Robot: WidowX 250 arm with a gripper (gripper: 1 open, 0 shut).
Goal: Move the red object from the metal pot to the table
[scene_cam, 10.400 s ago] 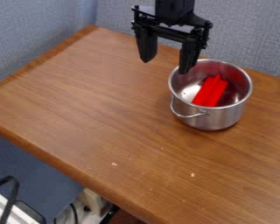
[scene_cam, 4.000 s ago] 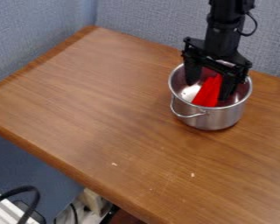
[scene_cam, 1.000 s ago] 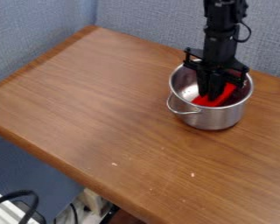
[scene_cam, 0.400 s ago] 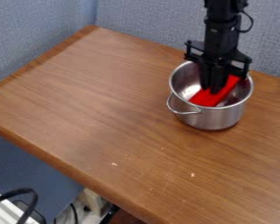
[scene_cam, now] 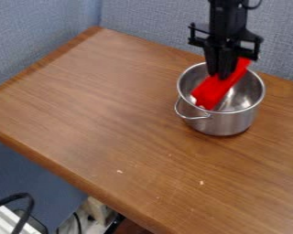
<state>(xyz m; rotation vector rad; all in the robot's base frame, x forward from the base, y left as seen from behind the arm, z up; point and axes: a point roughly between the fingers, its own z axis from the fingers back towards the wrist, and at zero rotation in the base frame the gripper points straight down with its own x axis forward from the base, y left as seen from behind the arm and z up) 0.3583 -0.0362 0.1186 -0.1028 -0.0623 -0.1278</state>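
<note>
Gripper pointing straight down, fingers pinched near middle of red object. Grip near middle, piece hangs tilted, lower end dipping left over pot mouth. Red object directly beneath fingers, mostly above rim of metal pot, probably not clear yet. Table bare to left, likely drop zone.

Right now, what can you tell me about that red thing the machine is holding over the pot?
The red object is a small, bright red oblong block with a plain surface; its material is unclear. It hangs tilted, its middle pinched in the gripper, its lower end dipping toward the metal pot. Whether that end touches the pot cannot be told.
</note>
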